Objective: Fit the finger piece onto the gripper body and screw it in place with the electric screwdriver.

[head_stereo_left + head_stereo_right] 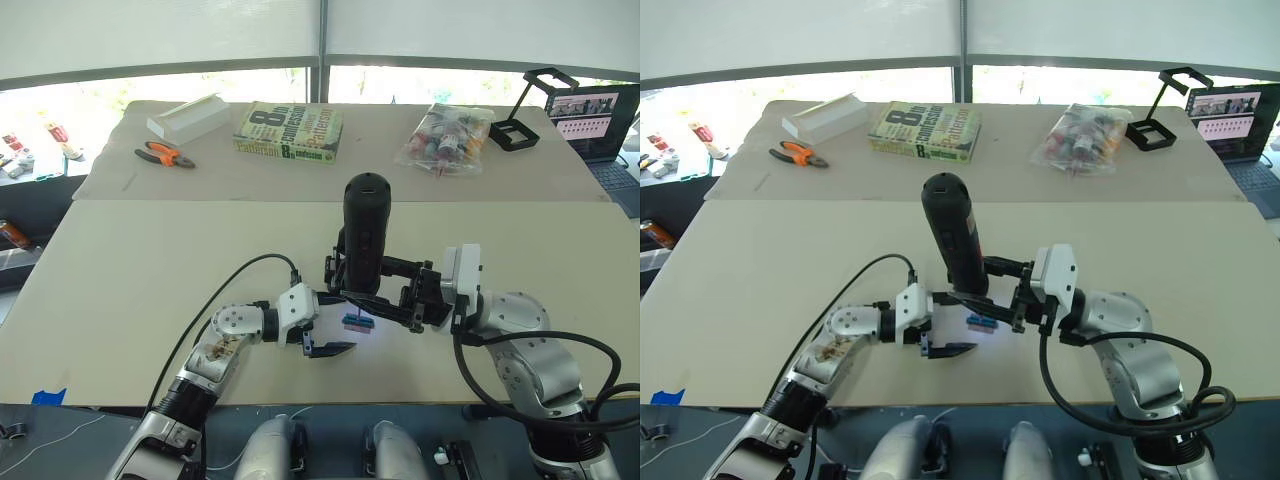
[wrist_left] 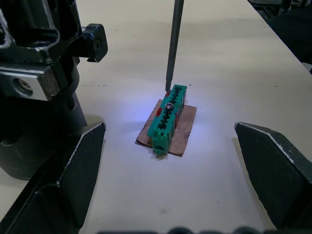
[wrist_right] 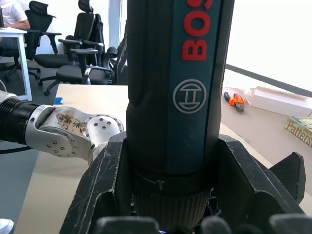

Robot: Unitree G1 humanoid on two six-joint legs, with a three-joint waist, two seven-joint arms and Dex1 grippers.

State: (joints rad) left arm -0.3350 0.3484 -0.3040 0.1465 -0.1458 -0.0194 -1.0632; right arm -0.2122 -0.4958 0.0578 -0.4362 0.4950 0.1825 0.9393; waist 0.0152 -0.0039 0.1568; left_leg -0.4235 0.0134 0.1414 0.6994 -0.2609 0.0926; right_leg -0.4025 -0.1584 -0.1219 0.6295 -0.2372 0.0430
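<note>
One thick black cylindrical electric screwdriver [image 1: 366,232], clamped upright in the right gripper [image 1: 425,297]; its thin metal bit [image 2: 171,48] just above the small green block [image 2: 167,118]. Risk: bit skating off the screw. Left gripper [image 2: 170,161] spread, empty.

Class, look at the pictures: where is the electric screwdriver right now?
The electric screwdriver stands upright near the table's front edge, clamped in the right gripper, its bit over a small green block beside the open left gripper.
</note>
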